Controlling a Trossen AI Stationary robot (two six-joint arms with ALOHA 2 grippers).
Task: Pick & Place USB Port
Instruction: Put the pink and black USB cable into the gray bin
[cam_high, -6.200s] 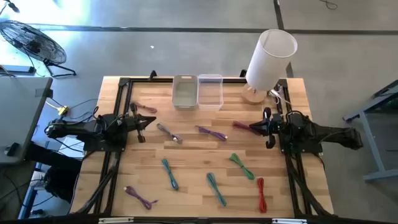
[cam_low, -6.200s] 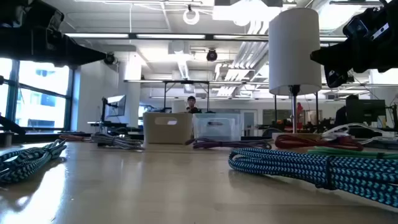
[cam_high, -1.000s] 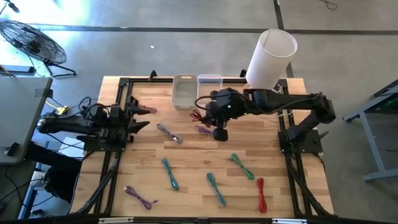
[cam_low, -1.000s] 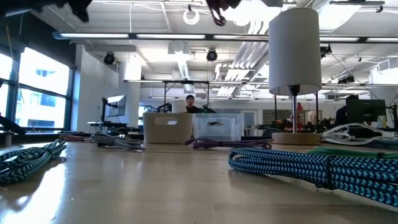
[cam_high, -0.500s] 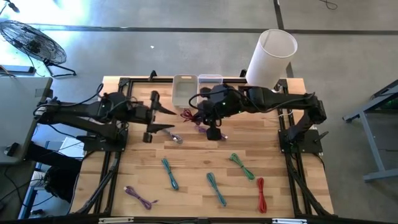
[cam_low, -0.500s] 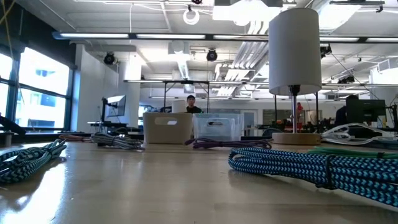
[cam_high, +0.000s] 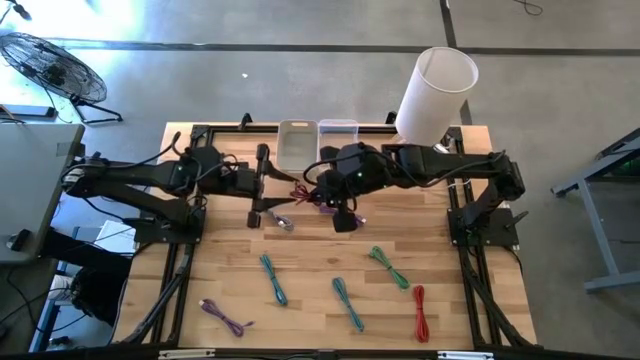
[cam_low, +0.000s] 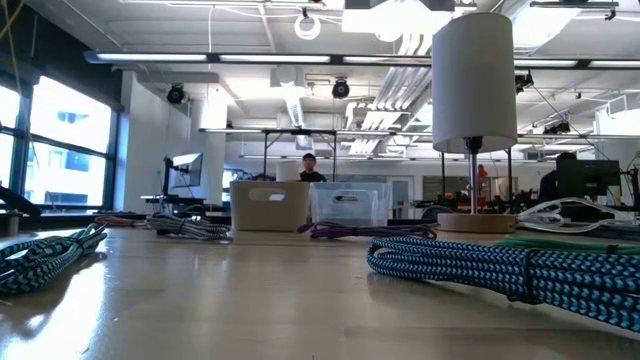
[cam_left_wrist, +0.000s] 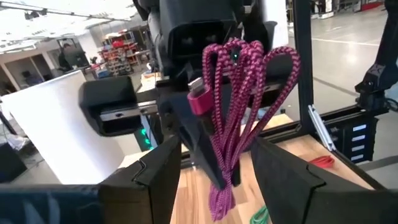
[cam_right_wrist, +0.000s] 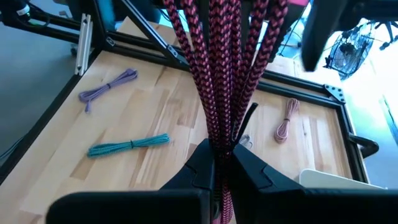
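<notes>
Magenta braided cable (cam_left_wrist: 239, 118), bundled in loops with its USB plug showing, hangs in the air just in front of the grey bin (cam_high: 297, 148), pinched at one end by the right tool (cam_right_wrist: 219, 163), whose fingers are closed tight on the strands. A second ago that arm was already holding it in about the same spot; now the left tool (cam_high: 262, 186) has swung in from its side of the desk (cam_high: 300, 300) and sits just beside the cable, its fingers spread with the bundle hanging between them in the left wrist view, not yet gripping. To me that reads as a handover taking shape before the cable goes into a bin. The clear bin (cam_high: 338, 146) stands touching the grey one; other cables, a green one (cam_high: 388, 266) among them, lie well nearer the front edge.
</notes>
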